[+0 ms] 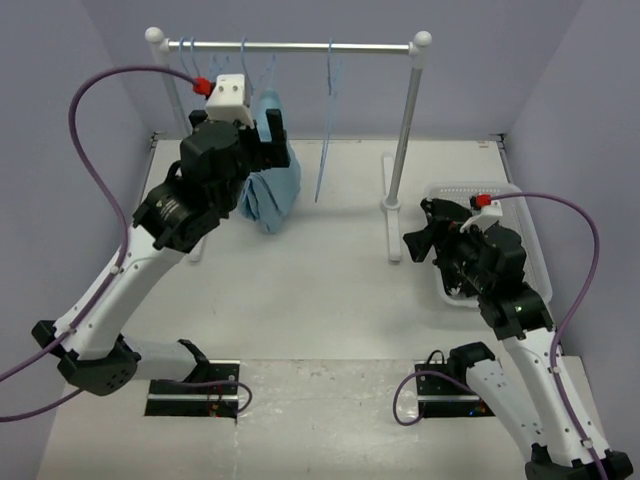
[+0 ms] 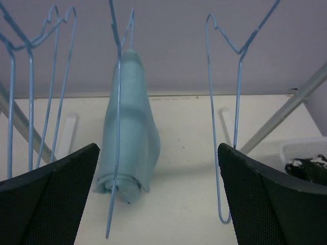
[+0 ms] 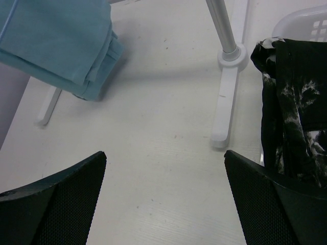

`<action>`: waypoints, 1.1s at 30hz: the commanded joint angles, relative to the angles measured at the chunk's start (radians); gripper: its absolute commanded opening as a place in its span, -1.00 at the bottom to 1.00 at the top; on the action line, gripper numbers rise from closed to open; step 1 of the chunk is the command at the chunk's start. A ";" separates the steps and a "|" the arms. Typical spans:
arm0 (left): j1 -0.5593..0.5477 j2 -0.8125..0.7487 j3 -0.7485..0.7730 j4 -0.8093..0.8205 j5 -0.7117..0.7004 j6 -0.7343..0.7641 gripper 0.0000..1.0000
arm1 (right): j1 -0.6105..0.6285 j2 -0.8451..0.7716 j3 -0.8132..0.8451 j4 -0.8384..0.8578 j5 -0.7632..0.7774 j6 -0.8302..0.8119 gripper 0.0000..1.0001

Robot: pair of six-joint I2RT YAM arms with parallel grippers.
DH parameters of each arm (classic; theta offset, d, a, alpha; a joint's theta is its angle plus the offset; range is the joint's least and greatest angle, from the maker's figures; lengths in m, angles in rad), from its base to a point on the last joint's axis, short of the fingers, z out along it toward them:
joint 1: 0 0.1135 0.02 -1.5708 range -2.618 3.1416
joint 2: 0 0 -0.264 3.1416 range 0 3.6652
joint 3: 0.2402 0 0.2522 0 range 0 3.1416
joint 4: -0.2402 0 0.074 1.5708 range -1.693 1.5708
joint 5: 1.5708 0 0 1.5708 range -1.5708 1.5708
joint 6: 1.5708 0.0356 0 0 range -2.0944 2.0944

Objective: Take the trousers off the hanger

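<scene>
A pale-blue wire hanger hangs on a white garment rail at the far left of the bench. Sky-blue trousers are folded over it and droop low toward the bench. Empty hangers of the same kind hang on either side. The left pincer is raised just near of the trousers, fingers spread wide, gripping nothing. The right pincer, equally wide and empty, sits low at the right beside a white basket holding dark mottled cloth.
</scene>
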 commanded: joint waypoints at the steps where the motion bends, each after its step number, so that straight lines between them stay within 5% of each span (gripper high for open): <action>1: 0.076 0.124 0.117 0.060 0.066 0.116 1.00 | -0.003 0.007 0.002 0.041 -0.017 0.009 0.98; 5: 0.167 0.245 0.277 0.025 0.103 0.133 1.00 | -0.002 0.004 0.008 0.044 -0.011 0.007 0.98; 14: 0.241 0.409 0.343 0.074 0.142 0.184 0.97 | -0.003 0.021 0.031 0.023 0.032 -0.014 0.98; 23: 0.302 0.463 0.315 0.141 0.142 0.176 0.25 | -0.003 0.024 0.044 -0.002 0.095 -0.042 0.98; 28: 0.302 0.461 0.305 0.166 0.177 0.182 -0.45 | -0.003 0.017 0.048 -0.005 0.120 -0.054 0.98; 30: 0.302 0.454 0.286 0.187 0.165 0.184 -0.92 | -0.003 0.010 0.047 -0.005 0.124 -0.057 0.98; 33: 0.302 0.431 0.277 0.216 0.174 0.201 -1.00 | -0.003 0.004 0.048 -0.006 0.141 -0.062 0.98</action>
